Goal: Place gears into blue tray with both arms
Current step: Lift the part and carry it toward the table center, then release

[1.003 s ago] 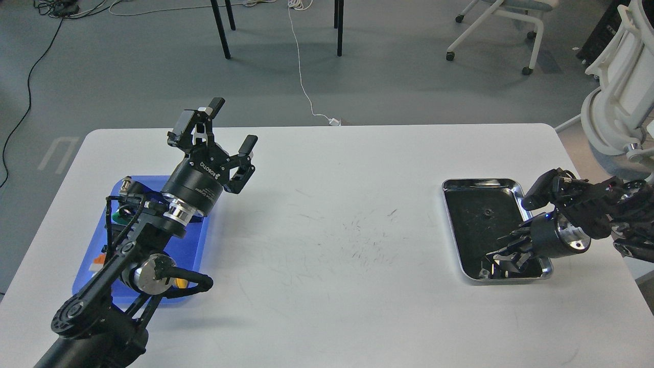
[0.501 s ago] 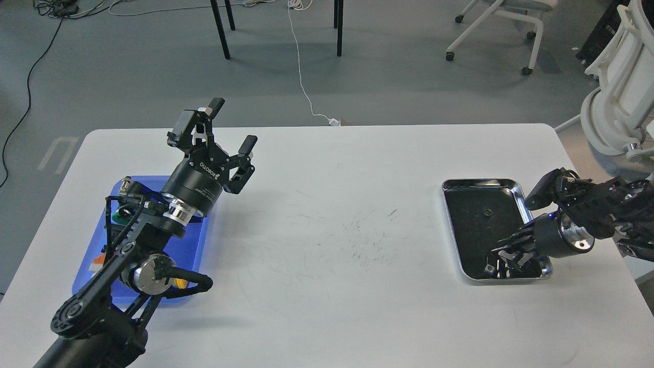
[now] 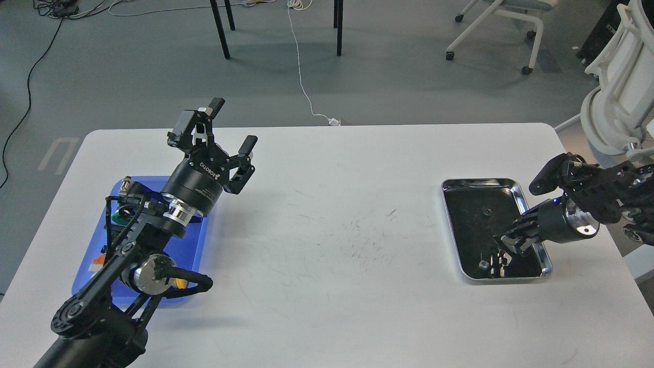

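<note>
Left gripper (image 3: pixel 232 122) jaws spread, beyond blue tray (image 3: pixel 196 240) edge; right gripper (image 3: pixel 511 240) jaws unclear.

Right gripper (image 3: pixel 511 240) over silver tray (image 3: pixel 531 225)

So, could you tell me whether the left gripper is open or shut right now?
Open: the left gripper has its two fingers spread wide apart above the table, with nothing between them.

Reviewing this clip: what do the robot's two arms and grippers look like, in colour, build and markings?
Both arms are black and jointed, with silver wrist rings and thin black cables along the links. The left gripper has two black fingers on a cylindrical body with white lettering. The right gripper is dark, on a black cylinder with a small blue light.
</note>
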Motion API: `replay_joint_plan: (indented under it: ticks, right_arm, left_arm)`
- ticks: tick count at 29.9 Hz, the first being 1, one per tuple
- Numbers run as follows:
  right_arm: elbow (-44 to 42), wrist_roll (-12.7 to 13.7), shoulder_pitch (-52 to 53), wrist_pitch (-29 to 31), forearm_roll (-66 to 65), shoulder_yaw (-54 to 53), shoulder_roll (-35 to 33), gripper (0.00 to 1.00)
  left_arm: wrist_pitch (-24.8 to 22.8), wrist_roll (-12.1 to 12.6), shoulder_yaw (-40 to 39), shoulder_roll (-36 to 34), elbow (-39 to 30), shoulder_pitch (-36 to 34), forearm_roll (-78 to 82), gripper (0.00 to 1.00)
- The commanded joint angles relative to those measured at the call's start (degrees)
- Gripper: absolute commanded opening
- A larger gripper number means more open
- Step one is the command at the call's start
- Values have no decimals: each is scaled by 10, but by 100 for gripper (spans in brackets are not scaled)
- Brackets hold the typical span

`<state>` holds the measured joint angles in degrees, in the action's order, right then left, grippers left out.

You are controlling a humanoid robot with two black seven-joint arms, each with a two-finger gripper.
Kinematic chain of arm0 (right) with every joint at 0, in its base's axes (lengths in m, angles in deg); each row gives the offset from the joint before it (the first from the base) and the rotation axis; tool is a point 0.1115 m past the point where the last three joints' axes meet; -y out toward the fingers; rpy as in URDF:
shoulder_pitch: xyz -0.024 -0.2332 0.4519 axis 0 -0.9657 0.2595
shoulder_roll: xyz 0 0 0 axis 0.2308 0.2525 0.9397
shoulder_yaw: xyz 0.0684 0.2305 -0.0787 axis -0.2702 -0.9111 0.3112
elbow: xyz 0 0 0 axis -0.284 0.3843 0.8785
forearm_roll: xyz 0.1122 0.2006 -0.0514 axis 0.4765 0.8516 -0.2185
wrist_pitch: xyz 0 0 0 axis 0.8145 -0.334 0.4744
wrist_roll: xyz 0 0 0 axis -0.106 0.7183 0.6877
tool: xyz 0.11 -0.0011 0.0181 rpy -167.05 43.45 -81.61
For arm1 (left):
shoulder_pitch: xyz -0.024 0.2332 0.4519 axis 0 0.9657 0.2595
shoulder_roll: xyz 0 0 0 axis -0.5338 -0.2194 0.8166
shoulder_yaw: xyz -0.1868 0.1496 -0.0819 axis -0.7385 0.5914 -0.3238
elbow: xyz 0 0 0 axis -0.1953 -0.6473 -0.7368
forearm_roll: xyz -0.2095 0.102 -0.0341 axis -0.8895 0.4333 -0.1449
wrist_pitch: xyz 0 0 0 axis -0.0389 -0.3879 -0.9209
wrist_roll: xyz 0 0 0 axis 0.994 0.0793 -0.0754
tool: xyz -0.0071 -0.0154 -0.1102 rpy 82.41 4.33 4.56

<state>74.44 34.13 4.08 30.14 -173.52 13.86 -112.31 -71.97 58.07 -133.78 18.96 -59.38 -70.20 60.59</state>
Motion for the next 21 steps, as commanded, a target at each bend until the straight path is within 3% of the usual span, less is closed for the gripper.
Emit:
replay_joint_plan:
  ticks: [1, 10, 16, 21]
  right_arm:
    - [13, 0, 47, 1, 12, -4, 9, 16]
    - [17, 0, 87, -13, 214, -3, 172, 16]
    - [-16, 0, 50, -54, 234, 2, 259, 16]
    - [-25, 0, 11, -83, 235, 14, 285, 16]
  left_arm:
    - [0, 0, 0, 0, 0, 0, 0, 98]
    - [0, 0, 0, 0, 0, 0, 0, 98]
    - [0, 0, -1, -5, 0, 0, 0, 98]
    - [0, 0, -1, -8, 0, 0, 0, 98]
